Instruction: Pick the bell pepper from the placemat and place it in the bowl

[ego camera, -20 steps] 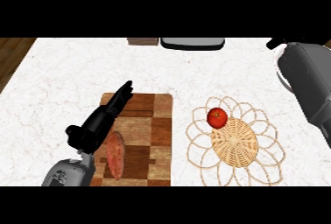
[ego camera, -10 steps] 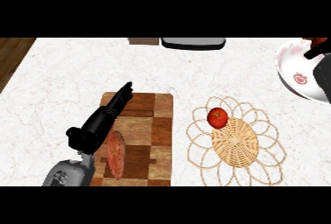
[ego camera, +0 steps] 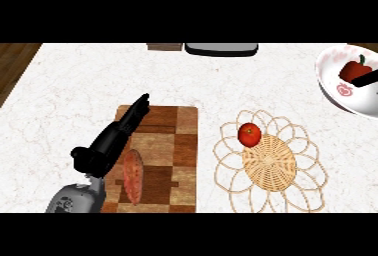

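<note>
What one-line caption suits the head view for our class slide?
Red bell pepper is held above the white bowl; a red tomato sits on the woven placemat; left hand rests over the wooden board.

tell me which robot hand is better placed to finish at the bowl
Right: the right robot hand is at the bowl holding the bell pepper above it; the left robot hand lies over the cutting board.

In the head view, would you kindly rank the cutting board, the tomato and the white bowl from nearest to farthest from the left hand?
From the left hand:
1. Cutting board, directly beneath it.
2. Tomato, on the woven placemat to its right.
3. White bowl, far right corner.
</note>
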Robot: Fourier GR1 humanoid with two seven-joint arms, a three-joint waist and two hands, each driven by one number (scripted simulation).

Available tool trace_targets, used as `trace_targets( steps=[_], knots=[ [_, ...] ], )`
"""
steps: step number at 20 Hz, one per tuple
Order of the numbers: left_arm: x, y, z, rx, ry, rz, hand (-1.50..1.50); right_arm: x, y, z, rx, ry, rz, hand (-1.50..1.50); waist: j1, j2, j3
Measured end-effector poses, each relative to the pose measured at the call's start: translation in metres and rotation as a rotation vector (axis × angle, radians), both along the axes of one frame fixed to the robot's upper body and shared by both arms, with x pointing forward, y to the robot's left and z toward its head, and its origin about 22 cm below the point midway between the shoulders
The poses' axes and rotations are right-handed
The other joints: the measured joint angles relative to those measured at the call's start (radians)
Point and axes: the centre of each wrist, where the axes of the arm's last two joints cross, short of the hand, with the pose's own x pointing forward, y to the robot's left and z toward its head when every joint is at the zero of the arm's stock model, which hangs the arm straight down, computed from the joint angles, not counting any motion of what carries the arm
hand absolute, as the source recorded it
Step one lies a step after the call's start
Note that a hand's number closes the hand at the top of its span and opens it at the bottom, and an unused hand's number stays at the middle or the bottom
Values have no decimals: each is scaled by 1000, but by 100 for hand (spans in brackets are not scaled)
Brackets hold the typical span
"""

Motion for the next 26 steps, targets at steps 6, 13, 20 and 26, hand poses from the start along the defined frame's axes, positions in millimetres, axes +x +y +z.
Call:
trace_targets(
  steps=[6,13,20,26],
  knots=[
    [1,0,1,-4,-5,-8,0,-11,-18,-4,18,-131,52,-150,8,4,0],
    [4,-2,2,-6,3,-1,0,-17,-30,4,2,-392,-60,-150,-5,-3,-1],
    [-5,11,-1,0,15,29,0,-44,-67,1,63,-572,-188,-150,-28,-15,-2],
    [-10,19,-6,1,27,58,0,-89,-102,-29,68,-675,-263,-150,-55,-24,-4]
  ],
)
